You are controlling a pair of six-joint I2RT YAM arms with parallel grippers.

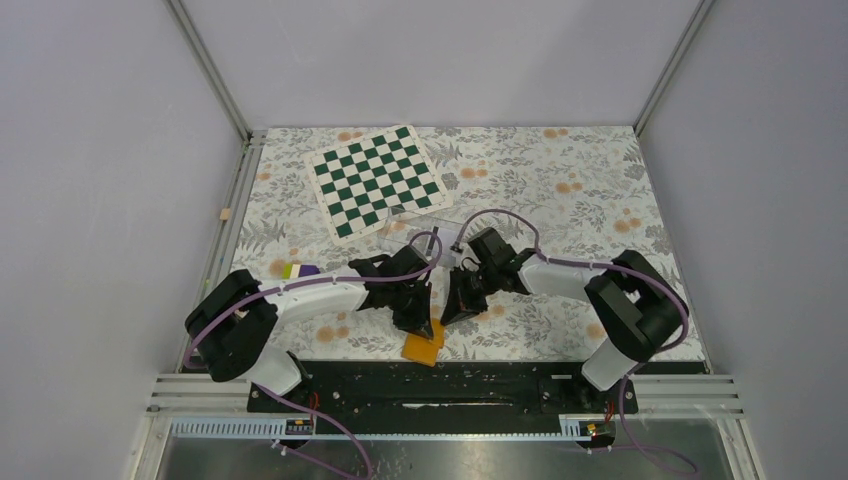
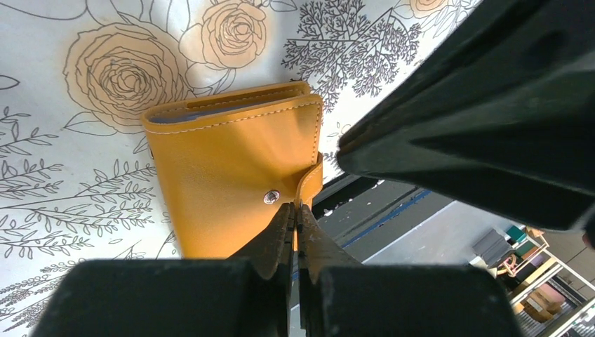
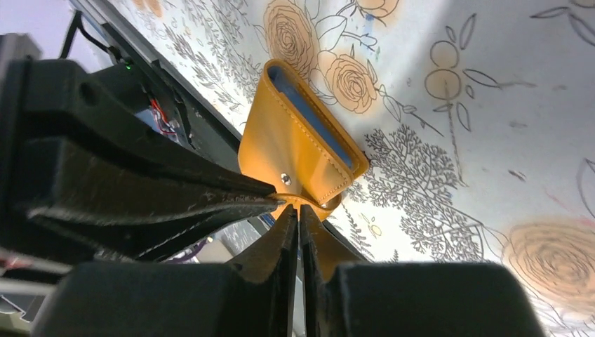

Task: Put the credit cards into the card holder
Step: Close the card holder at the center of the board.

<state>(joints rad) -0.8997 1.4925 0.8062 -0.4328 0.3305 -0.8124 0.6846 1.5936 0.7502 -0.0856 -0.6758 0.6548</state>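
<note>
The orange card holder (image 1: 421,348) lies folded shut on the flowered cloth at the table's front edge. Its light blue inside shows at the open side in the left wrist view (image 2: 238,175) and the right wrist view (image 3: 302,144). My left gripper (image 1: 421,322) (image 2: 297,208) is shut on the holder's snap strap (image 2: 311,181). My right gripper (image 1: 455,312) (image 3: 299,209) is shut, its tips at the strap's loop (image 3: 319,205), with the strap seen between them. No credit card shows clearly.
A green-and-white chessboard (image 1: 377,179) lies at the back left. A clear plastic box (image 1: 418,232) sits behind the grippers. Small purple and yellow-green pieces (image 1: 300,270) lie by the left arm. The black base rail (image 1: 440,385) runs just below the holder.
</note>
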